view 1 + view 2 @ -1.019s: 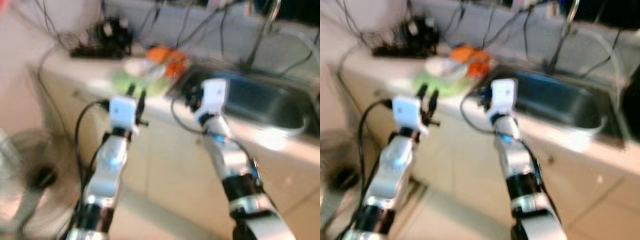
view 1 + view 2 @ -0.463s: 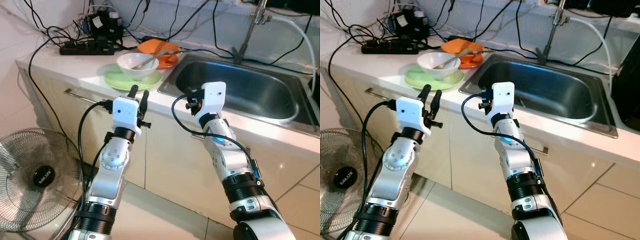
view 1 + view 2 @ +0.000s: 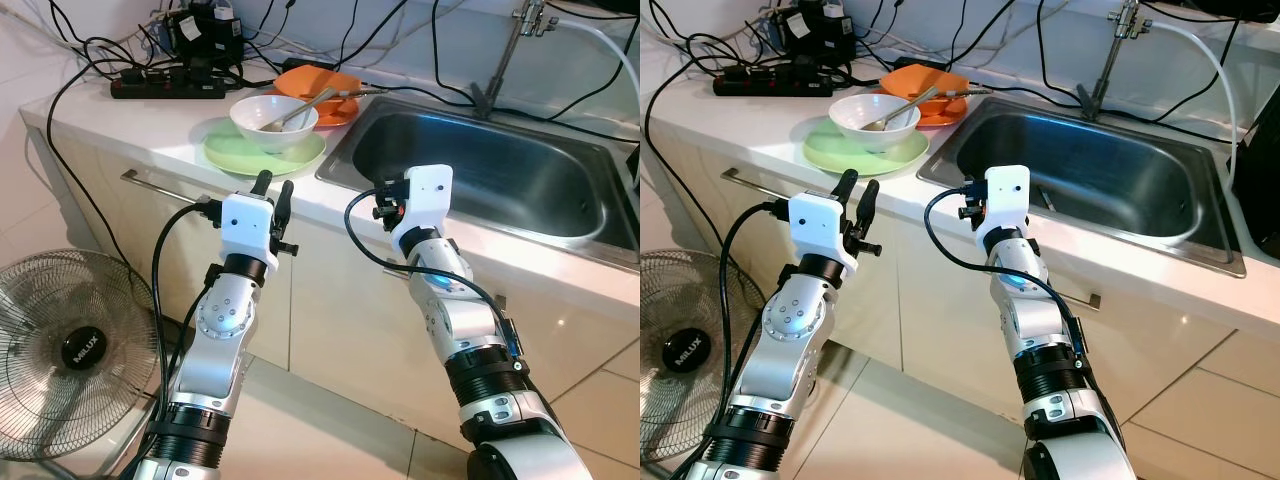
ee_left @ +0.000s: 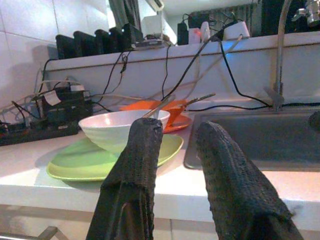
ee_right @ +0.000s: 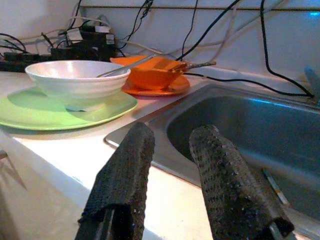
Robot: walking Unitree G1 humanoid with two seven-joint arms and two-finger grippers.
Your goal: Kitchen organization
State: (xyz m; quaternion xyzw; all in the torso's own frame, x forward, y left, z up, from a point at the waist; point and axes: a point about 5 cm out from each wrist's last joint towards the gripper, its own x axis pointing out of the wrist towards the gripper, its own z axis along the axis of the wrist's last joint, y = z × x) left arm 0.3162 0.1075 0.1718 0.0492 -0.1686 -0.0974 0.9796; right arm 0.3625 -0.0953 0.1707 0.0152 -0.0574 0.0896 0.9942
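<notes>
The camera has dipped and the counter sits slightly higher in view, while both grippers, left gripper (image 3: 273, 186) and right gripper (image 5: 172, 150), hang empty with fingers parted short of the counter edge, the white bowl (image 3: 273, 121) on its green plate (image 3: 225, 152) lying straight ahead of the left, the nearer one.

Home kitchen. White counter (image 3: 180, 135) with inset stainless-steel sink (image 3: 500, 180) and faucet (image 3: 510, 50); cream cabinet fronts with bar handle (image 3: 160, 185) below. White bowl (image 3: 273, 120) on green plate (image 3: 240, 155), orange dishes (image 3: 325, 95), power strip (image 3: 165, 88), floor fan (image 3: 75, 350), tiled floor (image 3: 330, 440).
</notes>
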